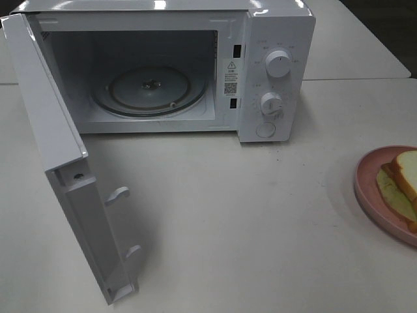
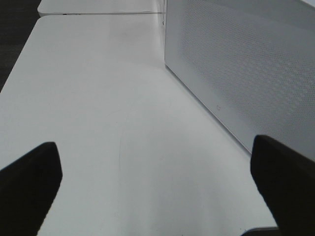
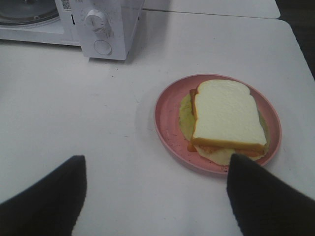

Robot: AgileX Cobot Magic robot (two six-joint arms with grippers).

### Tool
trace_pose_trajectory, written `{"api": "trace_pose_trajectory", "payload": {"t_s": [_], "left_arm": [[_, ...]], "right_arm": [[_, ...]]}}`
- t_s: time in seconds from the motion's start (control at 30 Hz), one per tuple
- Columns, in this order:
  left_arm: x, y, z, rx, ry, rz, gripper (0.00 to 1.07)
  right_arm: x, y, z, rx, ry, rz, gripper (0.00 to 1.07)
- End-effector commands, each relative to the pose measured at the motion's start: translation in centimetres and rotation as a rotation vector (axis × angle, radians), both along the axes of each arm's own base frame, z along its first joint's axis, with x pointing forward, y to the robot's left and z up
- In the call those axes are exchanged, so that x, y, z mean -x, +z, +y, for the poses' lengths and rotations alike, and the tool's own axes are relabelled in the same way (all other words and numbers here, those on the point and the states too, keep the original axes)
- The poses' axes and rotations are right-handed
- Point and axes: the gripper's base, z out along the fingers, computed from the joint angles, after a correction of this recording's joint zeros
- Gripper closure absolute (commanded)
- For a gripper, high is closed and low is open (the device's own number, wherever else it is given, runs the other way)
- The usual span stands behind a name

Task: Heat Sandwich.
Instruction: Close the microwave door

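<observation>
White tables pushed together, dark floor beyond

A matte white table (image 1: 228,215) is seen butted against further white tables (image 1: 365,45) along narrow seams. Dark floor (image 2: 15,44) is visible past the edges. Soft overhead light is reflected; faint shadows are cast.

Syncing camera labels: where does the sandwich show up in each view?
Exterior high: sandwich at the right edge, partly cut off, lying on the pink plate.
Left wrist: not in it; only table and the microwave's perforated door.
Right wrist: sandwich right of centre, whole, on the pink plate, ahead of the open right gripper.
Shared landmark: the microwave's round button, seen in exterior high and right wrist.
</observation>
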Motion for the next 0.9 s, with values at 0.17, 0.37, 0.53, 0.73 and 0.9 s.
{"api": "trace_pose_trajectory", "payload": {"t_s": [0.17,0.37,0.53,0.73,0.9], "left_arm": [[0.4,0.0,-0.2,0.02,-0.006,-0.033,0.03],[0.4,0.0,-0.4,0.043,-0.021,-0.035,0.03],[0.4,0.2,-0.5,0.056,-0.029,-0.038,0.03],[-1.3,1.6,-0.4,0.06,-0.018,-0.056,0.09],[-3.9,2.2,-0.2,0.067,-0.005,-0.023,0.15]], "right_arm": [[0.3,0.1,0.0,0.001,-0.005,-0.039,0.31],[0.3,0.1,0.0,0.001,-0.005,-0.039,0.31],[0.3,0.1,0.0,0.001,-0.005,-0.039,0.31],[0.3,0.1,0.0,0.001,-0.005,-0.039,0.31],[0.3,0.1,0.0,0.001,-0.005,-0.039,0.31]]}}
